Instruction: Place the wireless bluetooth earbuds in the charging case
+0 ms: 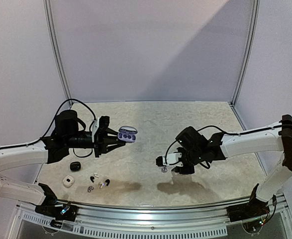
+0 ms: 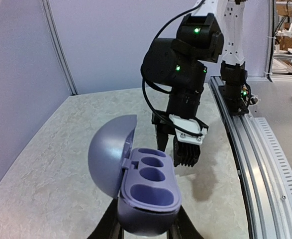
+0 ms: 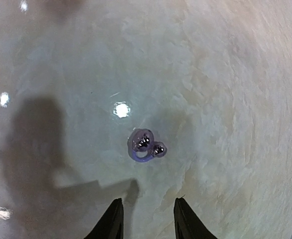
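Pale lavender walls [image 1: 150, 45] close in a marbled beige bench [image 1: 150, 119], seen from above with the arm bases at the bottom edge.

At the lower left of the overhead view a white case [image 1: 68, 181] lies on the bench, with a black case [image 1: 75, 166] just above it, the two apart. Right of them sits a small scatter of loose earbuds [image 1: 92, 178], dark and pale ones close together; they are too small to tell how each one lies.

Above that scatter, the left claw [image 1: 120, 138] points toward the middle of the frame and is clamped narrowly on the charging case [image 2: 148, 194], holding it clear of the bench. The case is greyish-lavender. Its lid [image 2: 108, 154] is swung open to the left in the left wrist view, and its moulded wells [image 2: 153, 174] face up. The claw's dark fingers [image 2: 108, 226] grip the case's lower shell from both sides.

Right of centre, a single greyish-lavender earbud [image 3: 145, 145] rests on the bench, two shiny contacts showing on it. The right claw [image 3: 149, 200] hangs over it pointing down. Its jaws are parted and nothing is between them. In the right wrist view the earbud lies above the fingertips [image 3: 117, 216] in the frame, apart from both and roughly in line with the gap.
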Robot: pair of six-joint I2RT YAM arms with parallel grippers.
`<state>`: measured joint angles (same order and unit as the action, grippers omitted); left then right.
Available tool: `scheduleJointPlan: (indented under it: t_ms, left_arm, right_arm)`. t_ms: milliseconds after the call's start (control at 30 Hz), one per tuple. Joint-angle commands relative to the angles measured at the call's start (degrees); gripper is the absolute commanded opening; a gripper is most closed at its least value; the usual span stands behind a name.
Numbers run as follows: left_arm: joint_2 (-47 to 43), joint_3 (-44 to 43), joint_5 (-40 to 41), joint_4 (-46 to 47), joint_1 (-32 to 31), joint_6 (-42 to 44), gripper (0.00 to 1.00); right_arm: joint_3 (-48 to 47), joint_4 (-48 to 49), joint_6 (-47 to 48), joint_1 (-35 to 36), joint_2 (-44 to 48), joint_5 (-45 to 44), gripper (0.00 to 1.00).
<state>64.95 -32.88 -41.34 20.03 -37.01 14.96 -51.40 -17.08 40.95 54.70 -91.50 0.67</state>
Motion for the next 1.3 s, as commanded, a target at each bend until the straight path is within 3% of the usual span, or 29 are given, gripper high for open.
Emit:
scheduleJointPlan:
  t_ms: [0, 533, 1267]
  left_arm:
    - [0.7, -2.0, -0.1, -1.9, -0.5, 1.6, 0.0]
    - [0.5, -1.5, 1.0, -2.0, -0.4, 2.2, 0.0]
    - [0.3, -0.9, 1.2, -1.9, -0.3, 2.2, 0.0]
  right_arm:
    - [-2.8, 0.8, 10.5, -0.2, -5.2, 3.2, 0.32]
    - [-8.0, -2.5, 19.6, -0.2, -13.3, 3.9, 0.18]
    - [-15.1, -2.0, 19.1, -0.2, -18.3, 3.9, 0.13]
